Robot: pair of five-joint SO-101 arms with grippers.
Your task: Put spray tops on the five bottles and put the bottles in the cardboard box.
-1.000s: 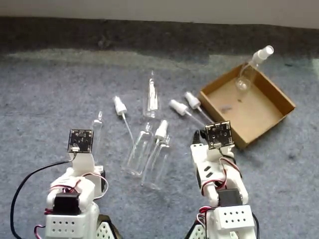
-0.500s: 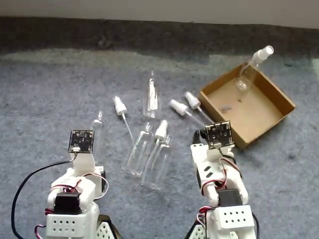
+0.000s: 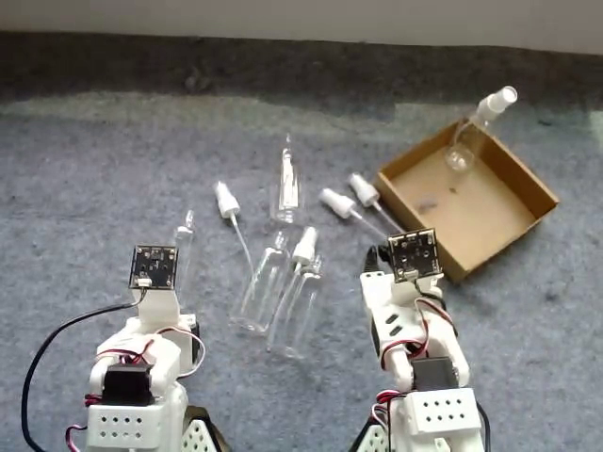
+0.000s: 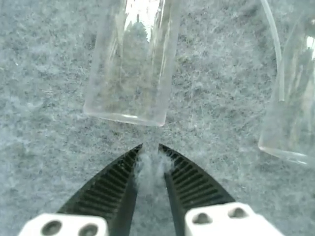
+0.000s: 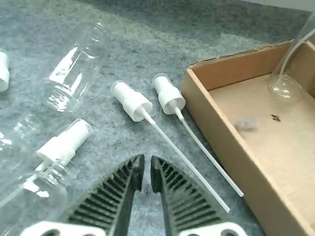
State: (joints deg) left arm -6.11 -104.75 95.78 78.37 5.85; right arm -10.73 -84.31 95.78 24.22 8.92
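Evidently nothing has moved in the last second, so the task has not advanced. Cardboard box (image 3: 476,212): one capped bottle (image 3: 466,143) stands inside, leaning over its far rim. Four open bottles (image 3: 261,282) and loose spray tops (image 3: 337,201) lie beside the box. Left gripper (image 4: 150,146) and right gripper (image 5: 146,157): closed, empty.

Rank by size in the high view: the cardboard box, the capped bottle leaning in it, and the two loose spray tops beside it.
1. cardboard box
2. capped bottle
3. nearer spray top and farther spray top: alike, tied.
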